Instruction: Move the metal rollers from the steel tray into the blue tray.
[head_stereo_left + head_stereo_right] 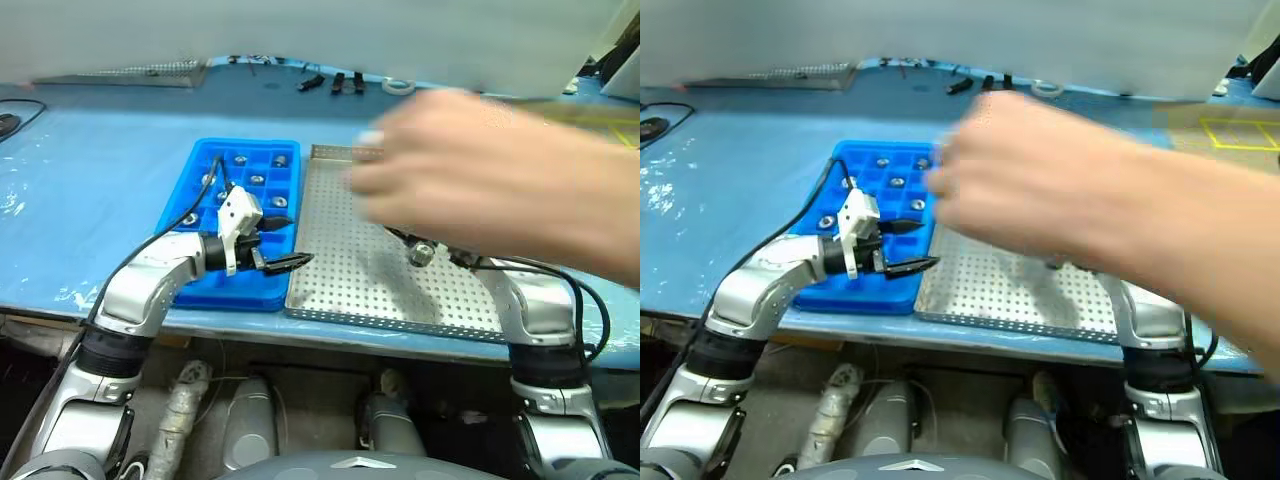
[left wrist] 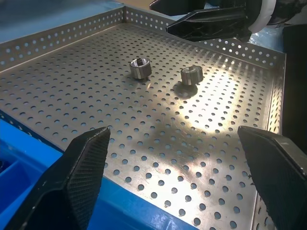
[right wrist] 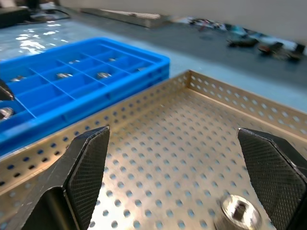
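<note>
the steel tray [image 1: 350, 270] lies on the table [image 1: 90, 200], its left edge touching the right side of the blue tray [image 1: 215, 285]; both near edges run close to the table's front edge. the steel tray's low perforated walls enclose a mostly bare floor, with open room across its near and left parts.

a person's hand [image 1: 470, 180] reaches in from the right, blurred, above the far and right part of the steel tray, hiding much of it.

the left gripper [image 1: 280, 245] hangs over the near right corner of the blue tray, pointing toward the steel tray, jaws spread wide and empty. the right gripper [image 3: 182, 182] is low over the steel tray, jaws spread wide with nothing between them.

metal rollers: two [image 2: 140, 67] [image 2: 191, 74] stand near each other on the steel tray floor, apart from the walls; one of them [image 3: 237, 211] sits just ahead of the right gripper. more rollers [image 1: 257, 180] lie singly in compartments of the blue tray, mostly in its far rows, with one [image 1: 189, 218] at the left side.
</note>
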Tool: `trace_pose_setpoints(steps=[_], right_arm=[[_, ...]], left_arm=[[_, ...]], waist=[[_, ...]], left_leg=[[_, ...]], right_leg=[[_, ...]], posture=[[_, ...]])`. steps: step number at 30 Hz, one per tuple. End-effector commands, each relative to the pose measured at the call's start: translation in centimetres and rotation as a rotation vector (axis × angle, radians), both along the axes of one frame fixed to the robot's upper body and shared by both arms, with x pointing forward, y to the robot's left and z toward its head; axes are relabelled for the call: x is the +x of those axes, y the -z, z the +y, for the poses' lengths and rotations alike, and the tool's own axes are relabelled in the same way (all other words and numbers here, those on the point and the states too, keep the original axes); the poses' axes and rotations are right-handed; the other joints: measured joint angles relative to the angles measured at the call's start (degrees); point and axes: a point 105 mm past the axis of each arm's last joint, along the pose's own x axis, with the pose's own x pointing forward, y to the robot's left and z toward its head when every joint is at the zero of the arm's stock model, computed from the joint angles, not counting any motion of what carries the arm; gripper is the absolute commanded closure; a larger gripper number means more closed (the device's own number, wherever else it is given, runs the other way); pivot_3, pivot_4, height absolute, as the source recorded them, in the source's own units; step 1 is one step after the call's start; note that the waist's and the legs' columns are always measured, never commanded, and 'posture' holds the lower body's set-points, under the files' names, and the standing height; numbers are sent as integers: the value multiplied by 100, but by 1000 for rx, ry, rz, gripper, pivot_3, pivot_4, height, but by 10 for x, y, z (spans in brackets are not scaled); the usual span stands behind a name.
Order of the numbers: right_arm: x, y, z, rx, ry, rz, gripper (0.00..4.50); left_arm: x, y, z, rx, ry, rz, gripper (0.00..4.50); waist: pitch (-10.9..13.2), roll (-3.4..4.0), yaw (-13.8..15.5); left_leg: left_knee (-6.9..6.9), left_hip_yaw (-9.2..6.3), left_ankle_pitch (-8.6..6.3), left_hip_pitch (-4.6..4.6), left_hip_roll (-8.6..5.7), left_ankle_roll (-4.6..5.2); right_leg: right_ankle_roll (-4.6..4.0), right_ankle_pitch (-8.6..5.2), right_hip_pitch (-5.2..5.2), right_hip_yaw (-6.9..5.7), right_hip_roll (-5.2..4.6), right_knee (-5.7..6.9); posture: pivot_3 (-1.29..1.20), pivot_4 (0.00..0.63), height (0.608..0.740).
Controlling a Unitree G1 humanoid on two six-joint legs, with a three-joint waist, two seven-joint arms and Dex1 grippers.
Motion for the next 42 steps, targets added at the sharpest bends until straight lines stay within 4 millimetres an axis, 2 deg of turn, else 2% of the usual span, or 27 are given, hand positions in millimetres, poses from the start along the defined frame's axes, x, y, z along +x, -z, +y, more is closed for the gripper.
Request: trace_pose_setpoints(steps=[1, 11, 23, 42], right_arm=[[-7, -12, -6, 19, 39, -52, 22], [-8, -9, -6, 35, 62, -48, 22], [-4, -4, 6, 35, 33, -39, 22], [-2, -5, 5, 17, 31, -44, 22]], left_arm=[[1, -10, -4, 3, 41, -45, 0], [0, -10, -2, 19, 65, -33, 0], [-16, 3, 3, 87, 105, -5, 0], [-13, 6, 4, 84, 88, -11, 0]], waist=[[0, 0, -43], [1, -2, -63], [1, -2, -71], [1, -2, -67]], left_leg=[[0, 1, -1, 0, 0, 2], [1, 6, -14, -4, 0, 24], [6, 8, -21, 3, 0, 37], [5, 9, -22, 2, -1, 37]], right_leg=[[0, 0, 0, 0, 0, -2], [0, -1, 2, -1, -2, -8], [3, -2, 10, 0, -4, -7], [3, -2, 11, -4, -5, -7]], posture=[[-38, 150, 740], [-48, 150, 740], [-21, 150, 740], [-20, 150, 740]])
